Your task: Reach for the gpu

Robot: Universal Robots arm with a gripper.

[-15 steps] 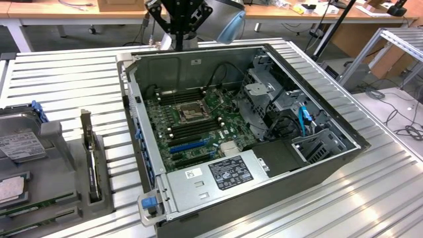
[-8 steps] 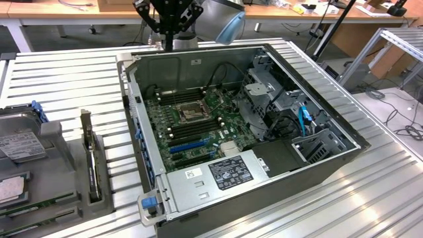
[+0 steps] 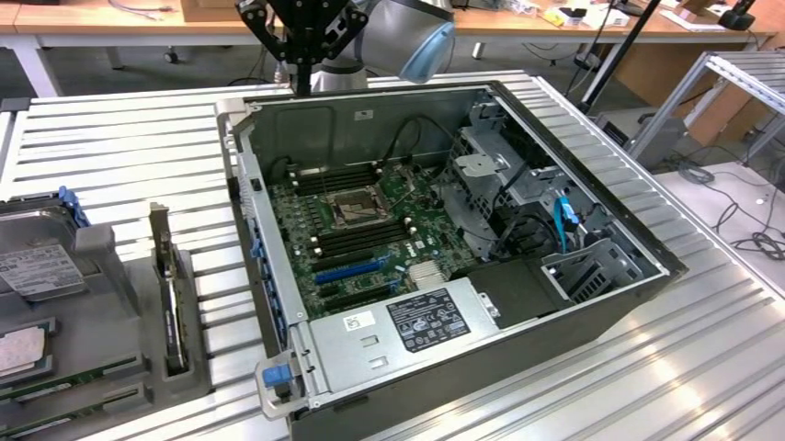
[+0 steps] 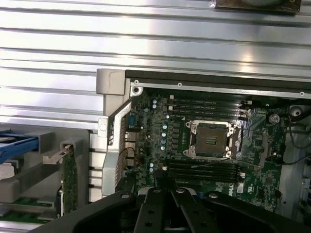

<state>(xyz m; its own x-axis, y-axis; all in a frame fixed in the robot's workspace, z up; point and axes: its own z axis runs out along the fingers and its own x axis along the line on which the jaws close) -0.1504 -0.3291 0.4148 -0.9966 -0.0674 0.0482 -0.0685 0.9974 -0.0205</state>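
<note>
1. The open computer case (image 3: 576, 349) lies on the slatted table (image 3: 123, 147), with the motherboard (image 3: 368, 230) flat inside it.
2. Reading the exterior view as a clock centred on the motherboard, the power supply (image 3: 411, 322) sits at 6 o'clock and the drive cage (image 3: 589, 266) at 4 o'clock.
3. The gpu (image 3: 164, 294) stands upright in a rack (image 3: 117, 276) at 8 o'clock, outside the case.
4. The gripper (image 3: 301, 87) hangs at 12 o'clock, over the case's far wall.

Green motherboard (image 3: 405, 197); black pincer (image 3: 303, 50); ribbed silver table (image 3: 123, 147); blue cable (image 3: 564, 223); grey case (image 3: 356, 124); green gpu (image 4: 69, 177); grey holder (image 3: 105, 266)
</note>
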